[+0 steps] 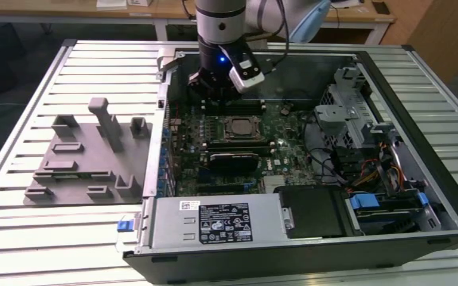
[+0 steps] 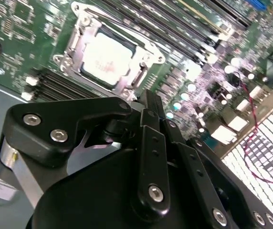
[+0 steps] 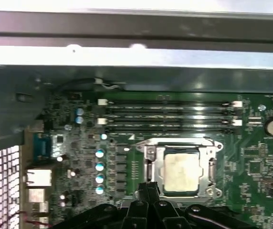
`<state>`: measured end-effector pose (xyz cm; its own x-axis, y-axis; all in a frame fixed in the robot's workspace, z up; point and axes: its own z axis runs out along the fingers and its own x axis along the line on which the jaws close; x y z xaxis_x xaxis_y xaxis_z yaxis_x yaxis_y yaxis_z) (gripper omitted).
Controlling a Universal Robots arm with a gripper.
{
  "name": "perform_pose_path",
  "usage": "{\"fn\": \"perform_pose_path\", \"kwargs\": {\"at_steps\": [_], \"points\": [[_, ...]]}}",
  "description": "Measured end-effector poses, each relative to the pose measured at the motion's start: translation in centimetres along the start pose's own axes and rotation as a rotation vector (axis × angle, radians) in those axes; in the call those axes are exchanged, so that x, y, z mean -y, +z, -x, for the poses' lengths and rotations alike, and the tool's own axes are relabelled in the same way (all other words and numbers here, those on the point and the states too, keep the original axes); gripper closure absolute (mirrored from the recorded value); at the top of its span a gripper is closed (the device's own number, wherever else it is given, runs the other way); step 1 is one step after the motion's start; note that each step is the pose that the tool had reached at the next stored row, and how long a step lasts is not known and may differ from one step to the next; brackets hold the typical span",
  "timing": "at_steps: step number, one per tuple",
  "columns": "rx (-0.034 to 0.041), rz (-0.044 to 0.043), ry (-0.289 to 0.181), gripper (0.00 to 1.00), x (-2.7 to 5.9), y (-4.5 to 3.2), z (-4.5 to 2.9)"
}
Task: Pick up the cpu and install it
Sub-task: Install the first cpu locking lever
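Note:
The cpu [image 1: 241,126] lies flat in the socket frame [image 1: 226,119] on the motherboard, silvery top up. It also shows in both wrist views, cpu [image 2: 109,58] and cpu [image 3: 182,172], seated inside the metal socket frame [image 3: 148,157]. My gripper [image 1: 213,106] hangs inside the open computer case [image 1: 420,119], a little beyond the socket toward the case's far wall. Its black fingers [image 3: 149,188] sit pressed together with nothing between them. The gripper [image 2: 148,99] is close to the socket's edge, apart from the chip.
A large grey plastic fixture [image 1: 86,161] with upright blocks lies on the slatted table at the exterior view's left. Memory slots [image 3: 170,114] run beside the socket. The power supply [image 1: 213,223], drive cage [image 1: 348,107] and cables [image 1: 364,173] crowd the case.

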<state>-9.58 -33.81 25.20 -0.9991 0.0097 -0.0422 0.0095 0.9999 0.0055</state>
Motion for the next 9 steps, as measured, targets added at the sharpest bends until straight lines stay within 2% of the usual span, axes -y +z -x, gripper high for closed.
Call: {"fn": "perform_pose_path", "kwargs": {"at_steps": [3,5,9], "points": [[-0.0001,0.0031,0.000,0.89,0.01,-0.03,-0.58],[0.0000,0.0072,0.000,0.89,0.01,-0.03,-0.84],[0.0000,0.0097,0.000,0.89,0.01,-0.04,-1.22]]}}
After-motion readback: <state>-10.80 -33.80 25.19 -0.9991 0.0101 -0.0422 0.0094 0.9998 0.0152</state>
